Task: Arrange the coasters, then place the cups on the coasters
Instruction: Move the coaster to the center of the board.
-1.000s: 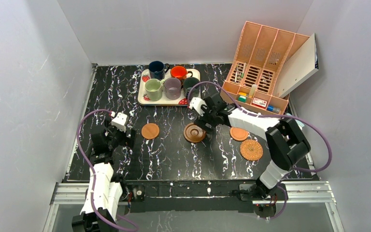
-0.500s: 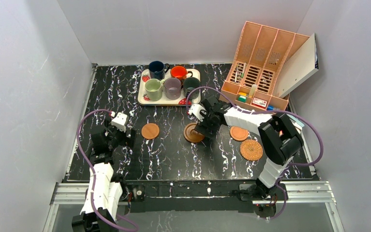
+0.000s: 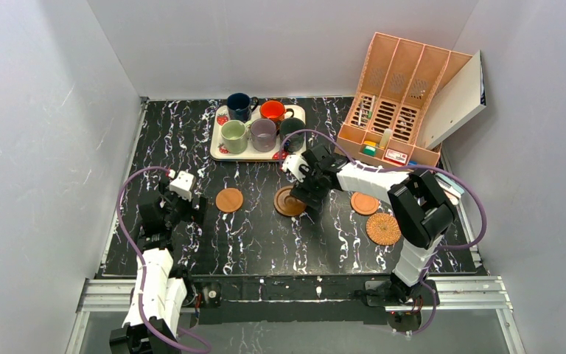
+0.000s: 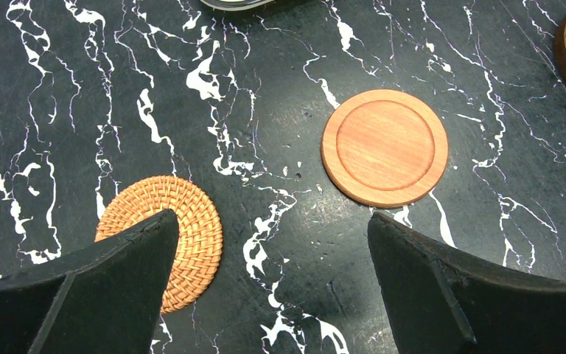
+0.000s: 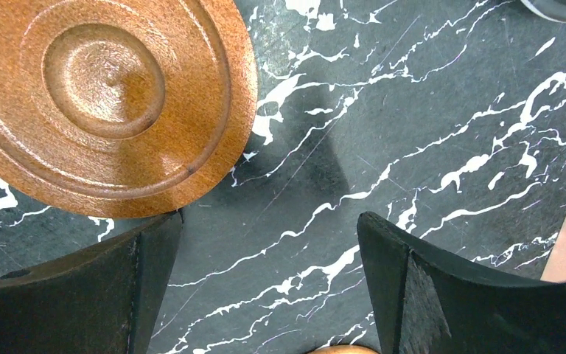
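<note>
The right gripper (image 5: 265,247) is standing fully open and holding nothing. It is hanging low over the table (image 5: 427,110), with the finger at the left of its wrist view sitting right at the rim of the ringed coaster (image 5: 103,96) — whether the two are touching cannot be told. Seen from above, this coaster is lying flat at mid-table, between the left smooth coaster (image 3: 229,200) and the right smooth coaster (image 3: 365,203), with the right wicker coaster (image 3: 383,228) nearer the arm bases. The left gripper (image 4: 273,228) is likewise gaping wide and empty. It is hovering over the left wicker coaster (image 4: 188,214), which one of its fingers is partly hiding. The five cups (image 3: 263,134) are all sitting on the tray (image 3: 221,153) at the far side, and none is resting on a coaster yet.

Handling judgement: the ringed coaster is looking like stiff, glossy wood — light, thin and likely to slide on the polished surface. Lying flat, it is offering little height, so the fingers should be nudging it by the rim. The cups are appearing rigid, glazed and chip-prone; gripping across the wall at the lip is looking like the safer hold
</note>
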